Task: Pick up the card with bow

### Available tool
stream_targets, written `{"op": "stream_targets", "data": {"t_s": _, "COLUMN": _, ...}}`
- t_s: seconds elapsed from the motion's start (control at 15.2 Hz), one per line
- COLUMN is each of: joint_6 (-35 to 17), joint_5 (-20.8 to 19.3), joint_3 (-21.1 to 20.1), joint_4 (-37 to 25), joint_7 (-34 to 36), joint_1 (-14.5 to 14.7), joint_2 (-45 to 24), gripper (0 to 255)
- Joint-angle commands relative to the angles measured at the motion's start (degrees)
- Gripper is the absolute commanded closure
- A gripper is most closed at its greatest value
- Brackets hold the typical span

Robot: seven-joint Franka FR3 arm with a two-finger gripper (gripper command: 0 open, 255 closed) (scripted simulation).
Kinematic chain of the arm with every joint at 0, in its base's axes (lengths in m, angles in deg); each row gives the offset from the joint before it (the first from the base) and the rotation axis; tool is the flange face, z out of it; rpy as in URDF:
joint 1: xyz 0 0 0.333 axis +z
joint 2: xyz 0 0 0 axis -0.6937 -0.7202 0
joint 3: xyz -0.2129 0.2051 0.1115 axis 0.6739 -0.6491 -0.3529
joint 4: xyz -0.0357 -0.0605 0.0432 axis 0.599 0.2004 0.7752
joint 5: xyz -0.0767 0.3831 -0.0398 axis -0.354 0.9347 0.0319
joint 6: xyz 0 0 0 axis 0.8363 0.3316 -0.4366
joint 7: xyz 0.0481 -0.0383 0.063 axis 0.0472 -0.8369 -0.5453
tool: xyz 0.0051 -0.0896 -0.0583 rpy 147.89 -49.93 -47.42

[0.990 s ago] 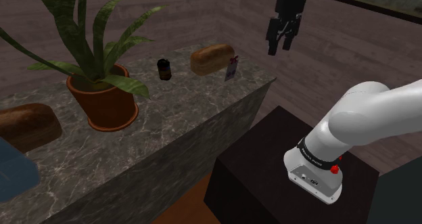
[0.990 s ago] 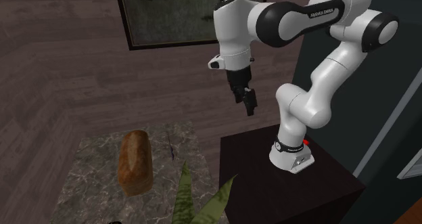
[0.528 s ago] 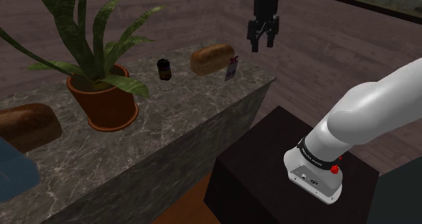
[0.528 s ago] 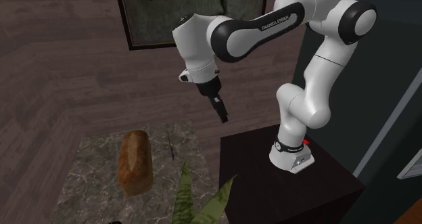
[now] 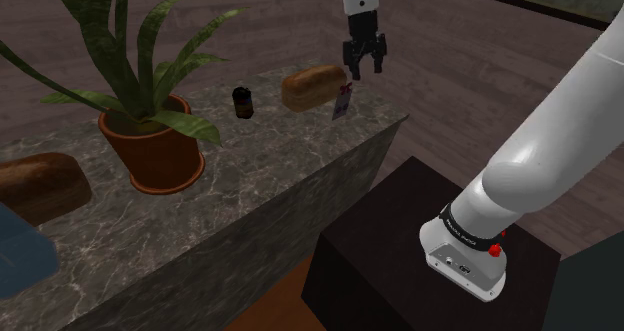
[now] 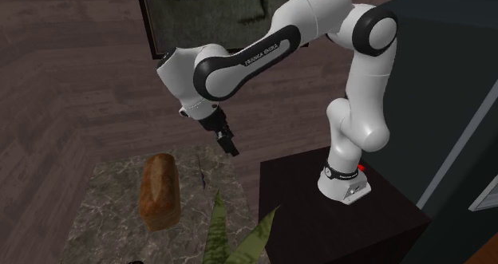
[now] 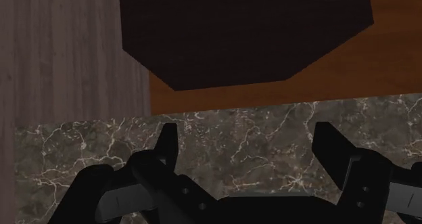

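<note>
Tool (image 5: pixel 363 69) — released, fingers apart, empty, hanging over the corner of the surface (image 5: pixel 260 179). Could knock the thin upright card (image 5: pixel 342 101) flat or off the edge by coming down off-centre; could also bump the loaf (image 5: pixel 312 86) alongside. Leaves the card standing just below, untouched, slightly toward the shoulder view's left.

From here the counter (image 5: pixel 260 179) is dark grey stone laced with pale veins. The loaf (image 5: pixel 312 86) is golden brown and the card (image 5: pixel 342 102) is pinkish purple. The plant (image 5: pixel 110 39) has banded green leaves above a rusty orange pot (image 5: pixel 160 154). The arm (image 5: pixel 540 149) is white with dark joints, the gripper (image 5: pixel 364 72) black, and the stand (image 5: pixel 380 229) a near-black brown.
</note>
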Motion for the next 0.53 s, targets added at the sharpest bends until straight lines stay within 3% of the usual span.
{"op": "stream_targets", "data": {"t_s": 0.0, "joint_6": 1.3, "joint_5": -0.7, "joint_3": 0.4, "joint_4": -5.2, "joint_7": -0.2, "joint_1": -0.4, "joint_2": -5.9, "gripper": 0}}
{"op": "stream_targets", "data": {"t_s": 0.46, "joint_6": 7.2, "joint_5": -2.6, "joint_3": 1.9, "joint_4": -25.0, "joint_7": -0.9, "joint_1": -2.0, "joint_2": -26.1, "gripper": 0}}
